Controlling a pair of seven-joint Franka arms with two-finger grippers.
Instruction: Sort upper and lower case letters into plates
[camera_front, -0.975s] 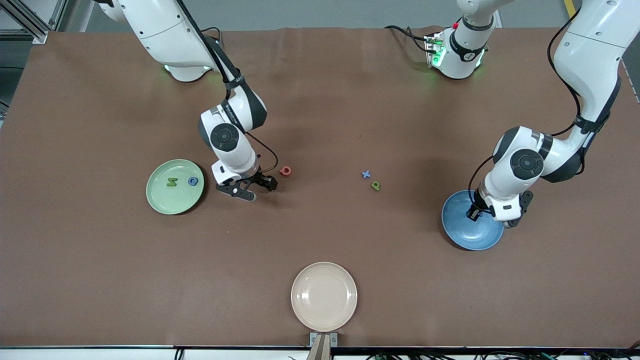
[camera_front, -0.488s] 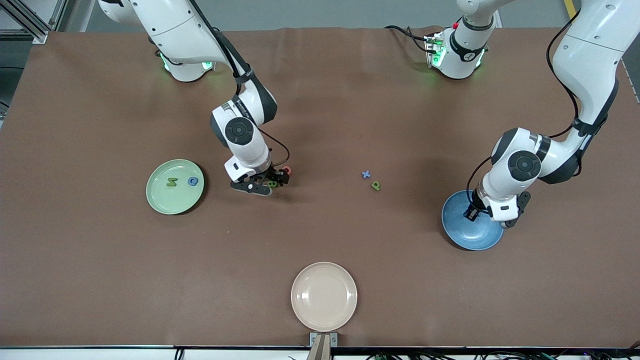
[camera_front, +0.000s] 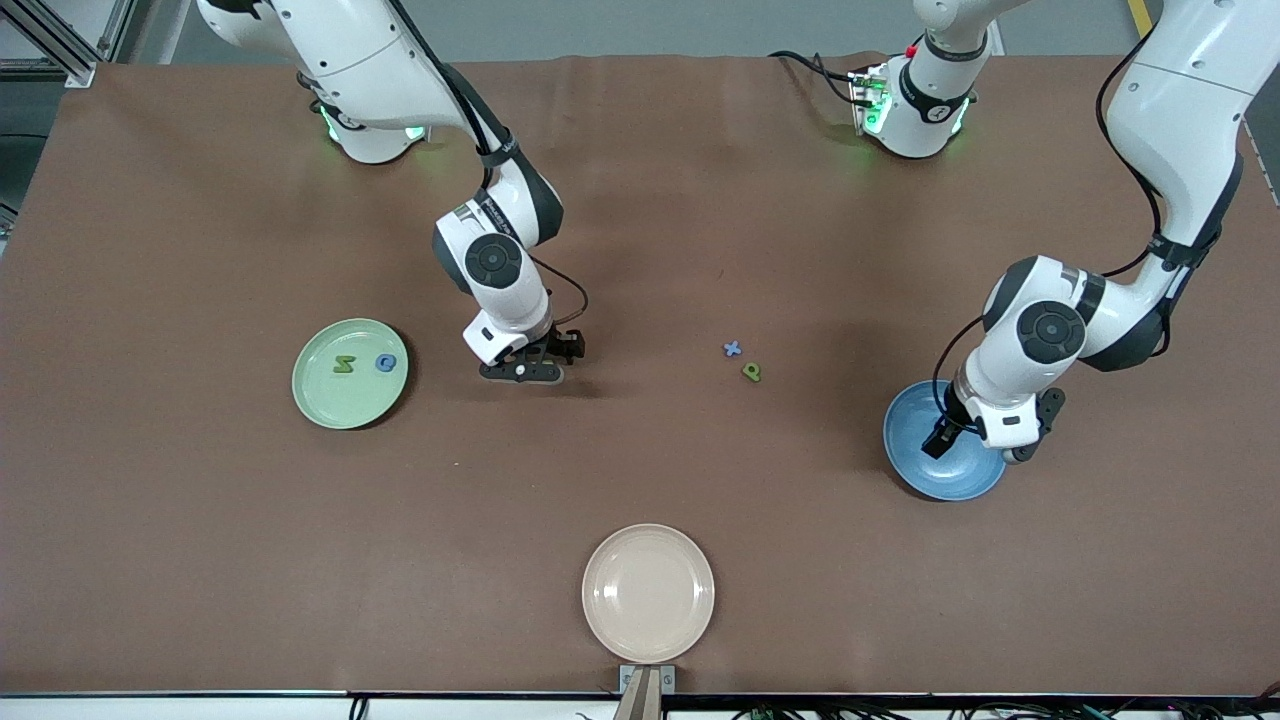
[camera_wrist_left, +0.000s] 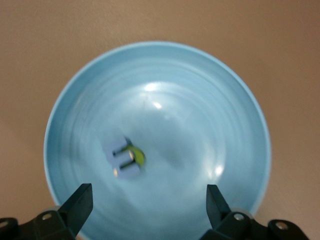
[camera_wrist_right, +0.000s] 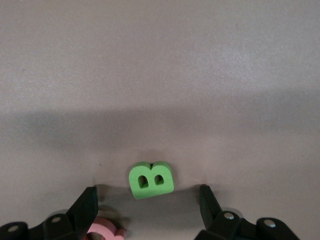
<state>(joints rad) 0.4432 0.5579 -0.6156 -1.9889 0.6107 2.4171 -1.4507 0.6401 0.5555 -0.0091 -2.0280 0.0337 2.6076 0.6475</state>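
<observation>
My right gripper (camera_front: 528, 370) is open and low over the table, astride a green letter B (camera_wrist_right: 151, 180); a pink-red letter (camera_wrist_right: 102, 231) lies by one of its fingers (camera_wrist_right: 87, 205). Both letters are hidden under it in the front view. The pale green plate (camera_front: 320, 400) holds a green letter (camera_front: 344, 365) and a blue letter (camera_front: 386, 363). My left gripper (camera_front: 975, 448) is open and empty over the blue plate (camera_front: 960, 480). In that plate (camera_wrist_left: 200, 125) lie a pale blue letter (camera_wrist_left: 120, 150) and a green letter (camera_wrist_left: 138, 157). A blue x (camera_front: 732, 348) and a green letter (camera_front: 751, 372) lie mid-table.
A cream-beige plate (camera_front: 648, 592) sits at the table edge nearest the front camera. Brown table (camera_front: 640, 470) spreads between the plates.
My right gripper has moved from beside the green plate toward the left arm's end, and now covers the green B and red letter. My left gripper shifted slightly over the blue plate.
</observation>
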